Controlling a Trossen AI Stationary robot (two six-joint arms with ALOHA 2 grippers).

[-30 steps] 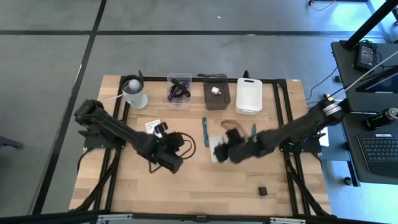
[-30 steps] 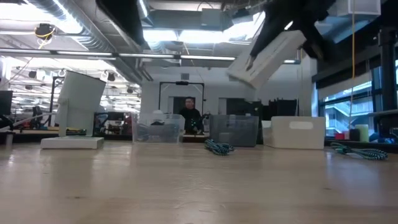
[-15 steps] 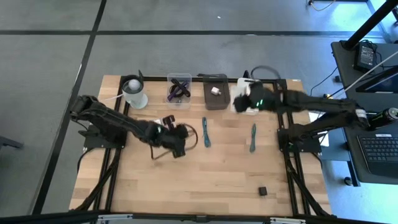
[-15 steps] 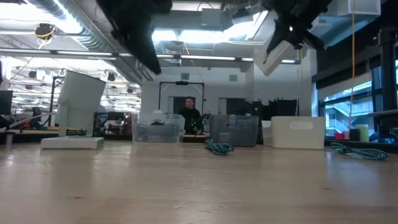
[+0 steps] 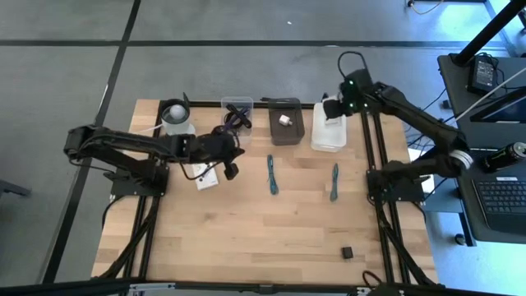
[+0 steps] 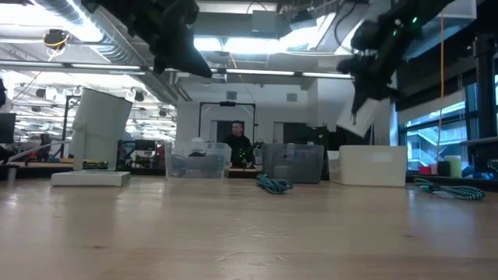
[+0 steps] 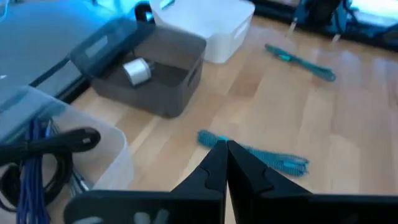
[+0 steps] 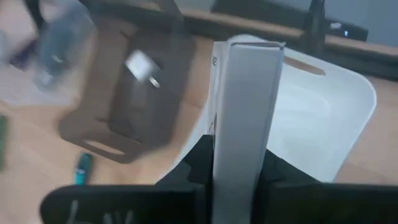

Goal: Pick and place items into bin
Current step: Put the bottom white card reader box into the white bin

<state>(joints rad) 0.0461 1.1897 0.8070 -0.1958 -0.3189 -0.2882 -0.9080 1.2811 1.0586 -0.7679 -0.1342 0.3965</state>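
**Right tool holds white card over white bin; left tool closed near clear bin**

Right tool, upper right of centre in the high view, clamped on a white card. Card stands on edge between the dark fingers. Directly beyond it, the white bin. In the low view the card hangs tilted just above the white bin's rim, not touching.

Left tool, left of centre in the high view, near the front edge of the clear bin. Left wrist view: fingers pressed together to a point, nothing visible between them. Another white card with black print lies on the tabletop just beside this tool.

Clear bin already contains purple straps and a black coiled cable. Dark grey bin, between clear and white bins, holds one small pale item.

Loose on the tabletop: one teal strap at centre, a second teal strap to its right, well apart. Tiny black cube alone at lower right. White cup-shaped container at upper left of the tabletop.

A person is visible far back in the room, low view centre.
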